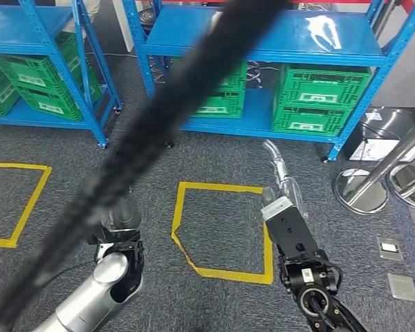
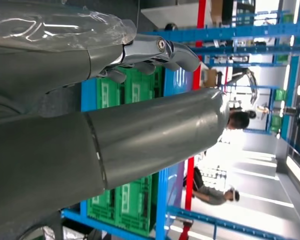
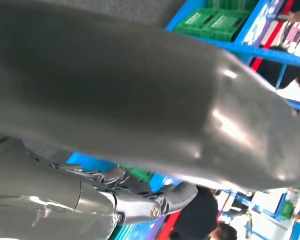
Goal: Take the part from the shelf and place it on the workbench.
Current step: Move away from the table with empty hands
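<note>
While the robot looks down from the head view, its left hand sits in the lower left of the frame and its right hand sits right of the middle. Both are over the dark grey carpet floor.

The left hand is loose and holds nothing. In the left wrist view its silver fingers point straight out, apart from the thick grey thumb.

The right hand is loose too, with nothing in it. In the right wrist view its fingers are stretched out, apart from the big grey thumb. In the head view this hand points up the frame toward the shelf.

A big blue metal shelf fills the top middle and top right of the head view. Green plastic crates with holes stand on its lower board. A second blue metal shelf with more green crates is in the upper left.

I cannot tell where the part is. The crates hide what is inside them.

A yellow tape square is stuck on the floor between the two hands. A thick, blurry black cable runs across the frame from the top middle to the lower left. Round shiny metal stand feet rest on the floor at the right edge.
</note>
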Controlling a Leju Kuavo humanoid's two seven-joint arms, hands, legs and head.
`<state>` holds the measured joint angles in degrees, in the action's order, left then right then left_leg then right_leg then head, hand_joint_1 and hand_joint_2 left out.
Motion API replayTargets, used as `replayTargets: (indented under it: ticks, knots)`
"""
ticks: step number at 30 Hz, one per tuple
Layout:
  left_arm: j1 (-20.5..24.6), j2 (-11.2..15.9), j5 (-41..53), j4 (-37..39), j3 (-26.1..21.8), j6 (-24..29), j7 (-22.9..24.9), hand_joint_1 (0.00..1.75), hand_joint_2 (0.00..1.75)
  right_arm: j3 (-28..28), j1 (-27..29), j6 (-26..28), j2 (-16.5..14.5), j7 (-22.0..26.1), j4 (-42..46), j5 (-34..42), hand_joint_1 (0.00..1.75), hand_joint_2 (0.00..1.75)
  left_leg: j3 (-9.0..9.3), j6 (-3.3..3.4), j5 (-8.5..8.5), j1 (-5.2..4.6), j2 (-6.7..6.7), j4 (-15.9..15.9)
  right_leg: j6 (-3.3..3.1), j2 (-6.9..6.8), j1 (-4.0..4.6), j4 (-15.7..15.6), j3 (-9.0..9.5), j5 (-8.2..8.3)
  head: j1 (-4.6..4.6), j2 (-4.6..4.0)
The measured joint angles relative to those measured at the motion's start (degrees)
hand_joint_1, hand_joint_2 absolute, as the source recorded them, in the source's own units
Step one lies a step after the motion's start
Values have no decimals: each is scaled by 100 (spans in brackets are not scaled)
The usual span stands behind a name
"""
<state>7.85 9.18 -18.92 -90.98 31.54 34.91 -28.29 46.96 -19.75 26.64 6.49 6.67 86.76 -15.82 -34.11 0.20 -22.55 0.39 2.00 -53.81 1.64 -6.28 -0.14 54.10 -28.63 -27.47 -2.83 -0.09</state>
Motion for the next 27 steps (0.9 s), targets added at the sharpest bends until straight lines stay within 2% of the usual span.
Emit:
replayTargets:
  ticks: [1, 2, 3, 4, 5, 6, 7, 8, 9, 10, 11, 12, 14, 15, 23, 27]
  knots:
    - [5, 1, 2, -3, 0, 0, -3, 0, 0, 3, -3, 0, 0, 5, 0, 0, 0, 0, 9, 33, 8, 17, -63, 13, 27, 107, -15, 124, -45, -99, 12, 0]
    - [12, -4, 4, -6, 0, 0, -6, 0, 0, 6, -3, 0, 0, 9, -1, 0, 0, 0, 19, 63, 17, 37, -127, 26, 51, 259, -28, 386, -157, -258, 31, 0]
    - [18, -9, 6, -7, 0, 0, -9, 0, 0, 9, 3, 0, 0, 14, -5, 1, 0, 0, 19, 82, 18, 39, -184, 28, 65, 429, -39, 773, -332, -456, 52, 0]
    - [21, -16, 3, -6, 0, 0, -9, 0, 0, 12, 14, 1, 1, 18, -11, 4, 0, 0, 18, 101, 17, 36, -237, 26, 72, 533, -40, 1220, -542, -645, 74, 0]
    - [18, -22, -1, -5, 0, 0, -10, 0, 0, 14, 29, 2, 1, 21, -21, 14, 0, 0, 17, 109, 15, 31, -296, 22, 77, 582, -40, 1596, -732, -760, 89, 0]
    - [15, -27, -5, -5, 0, 0, -10, 0, 0, 15, 41, 4, 2, 27, -32, 32, 0, 0, 18, 113, 12, 26, -349, 16, 77, 600, -40, 1783, -846, -763, 97, 0]
    - [13, -31, -10, -5, 0, 0, -11, 0, 0, 15, 47, 9, 2, 38, -40, 57, 0, 0, 20, 113, 8, 24, -401, 8, 70, 606, -40, 1733, -856, -647, 106, 0]
    - [12, -33, -14, -5, 0, 0, -12, 0, 0, 15, 47, 14, 1, 52, -45, 83, 0, 0, 26, 107, 2, 25, -450, -4, 57, 610, -40, 1439, -754, -428, 112, 0]
    - [12, -36, -16, -5, 0, 0, -14, 0, 0, 14, 45, 17, 1, 67, -46, 107, 0, 0, 30, 95, -8, 28, -488, -19, 40, 629, -41, 1003, -587, -181, 119, 0]
    - [11, -37, -20, -5, 0, 0, -17, 0, 0, 14, 43, 20, 0, 80, -48, 126, 0, 0, 25, 78, -17, 22, -516, -37, 23, 663, -36, 599, -426, -2, 124, 0]
    - [9, -37, -24, -5, 0, 0, -21, 0, 0, 14, 42, 20, 0, 92, -49, 143, 0, 0, 7, 55, -22, 16, -536, -59, 3, 693, -36, 294, -297, 109, 129, 0]
    - [4, -36, -27, -5, 1, 0, -25, 0, 0, 15, 44, 20, 0, 102, -51, 161, 0, 0, -17, 51, -26, 6, -546, -81, -9, 719, -35, 132, -234, 144, 126, 0]
    - [-12, -33, -32, -5, 0, 0, -32, 0, 0, 16, 49, 20, 0, 116, -54, 188, 0, 0, -53, 58, -20, -4, -547, -100, -27, 733, -30, 79, -210, 142, 116, 0]
    - [-18, -33, -34, -5, 0, 0, -33, 0, 0, 16, 51, 20, 0, 121, -55, 195, 0, 0, -49, 68, -17, -4, -544, -92, -30, 736, -24, 73, -213, 148, 110, 0]
    - [-21, -33, -47, -5, -1, 0, -44, 0, 0, 18, 50, 32, 0, 143, -55, 203, 0, 0, -3, 1, 21, 3, -541, -5, -95, 741, -10, 75, -210, 145, 110, 0]
    - [-21, -33, -51, -5, 0, 0, -47, 0, 0, 19, 53, 68, 0, 181, -55, 208, 0, 0, -3, -27, 18, 9, -540, -3, -101, 741, -4, 75, -208, 143, 110, 0]
